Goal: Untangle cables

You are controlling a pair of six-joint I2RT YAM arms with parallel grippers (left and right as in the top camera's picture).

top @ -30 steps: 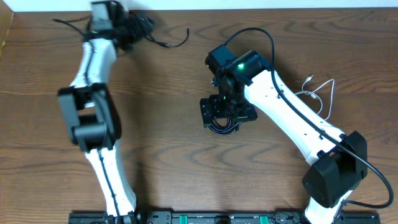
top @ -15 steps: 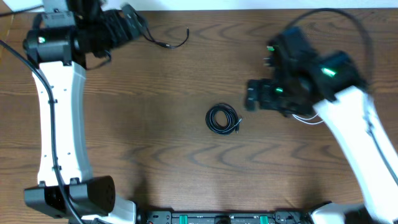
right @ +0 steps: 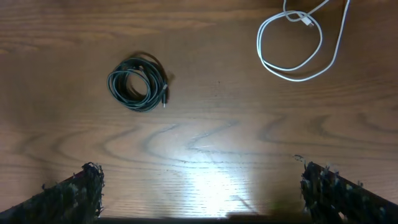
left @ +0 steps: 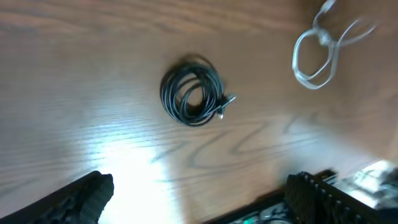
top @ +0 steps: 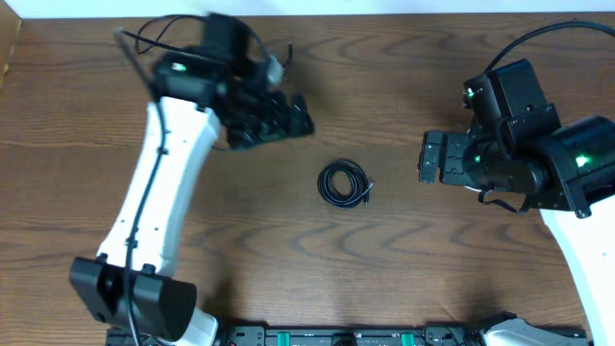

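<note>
Brown wood-grain surface (right: 205,143): smooth, semi-gloss, mirroring a bright patch of light just ahead of the right hand (right: 200,171). Coiled thin black cable (right: 155,79), ahead-left of that hand: smooth rubbery sheath with faint sheen, small metallic plug tip. Looped thin white cable (right: 292,79), ahead-right: smooth glossy plastic sheath. Hand's black fingers (right: 74,193): matt, rough-textured. White arm shell (top: 154,192): smooth moulded plastic.

I find the black cable (top: 344,184) wound into a small, tight, flat coil at mid-table, with its plug end poking out at the coil's edge. The white cable (right: 291,46) lies well apart from it in loose open loops, touching nothing black.
</note>
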